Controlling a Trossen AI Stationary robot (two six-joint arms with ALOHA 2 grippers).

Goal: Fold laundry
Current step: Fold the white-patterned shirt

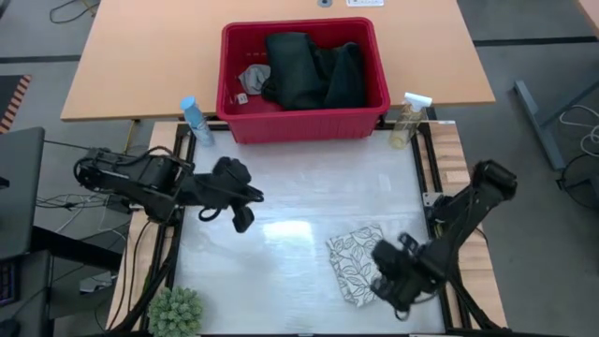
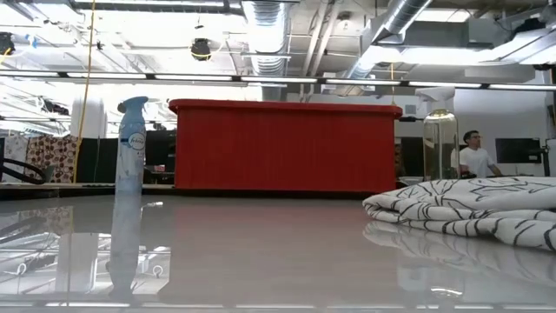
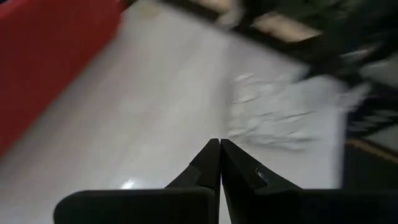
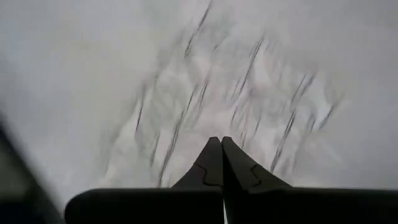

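The leaf-print cloth [image 1: 357, 263] lies folded on the bench [image 1: 299, 197], well apart from the red basket [image 1: 304, 122] on its near side. The jeans [image 1: 314, 70] and a small grey cloth [image 1: 255, 77] sit inside the basket, not yet folded. The right pincer [image 1: 398, 281], clenched and empty, hovers at the folded cloth's edge. The left pincer [image 1: 241, 220], also clenched and empty, hangs between basket and cloth. One piece looks done; two remain.

The glossy white table [image 1: 299, 201] carries a folded leaf-print cloth [image 1: 356, 262], 2 spray bottles [image 1: 195, 120] and a small green plant [image 1: 176, 312].
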